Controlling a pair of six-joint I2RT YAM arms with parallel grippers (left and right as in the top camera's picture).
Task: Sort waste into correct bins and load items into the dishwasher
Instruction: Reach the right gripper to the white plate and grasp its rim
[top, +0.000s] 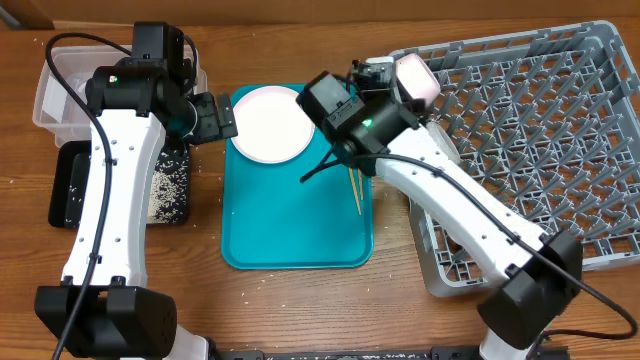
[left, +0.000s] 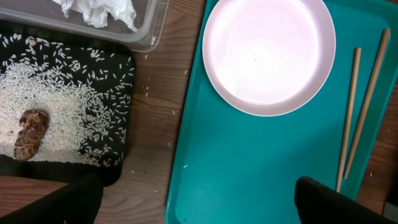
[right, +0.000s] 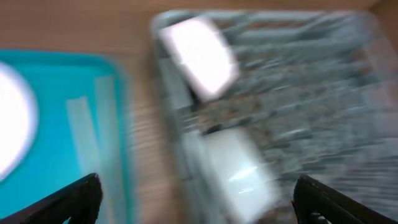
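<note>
Over the dish rack (top: 540, 120) at its 10 o'clock corner, my right end effector (right: 199, 202) hangs released, empty; loading in hand, plate (top: 270, 122) grasp judged next.

1. Dish rack (right: 311, 81), my right wrist view: smeared by blur; the two white shapes (right: 198, 55) in it I cannot identify.
2. Plate (right: 11, 121), same view: cut by the left edge.
3. Clear tub (left: 146, 28), left wrist view: cropped at top; napkin (left: 99, 11) partly shown.
4. Black tray (top: 68, 185), overhead: my left arm (top: 112, 190) crosses it.
5. My left gripper (left: 198, 200): only two dark finger corners show.
</note>
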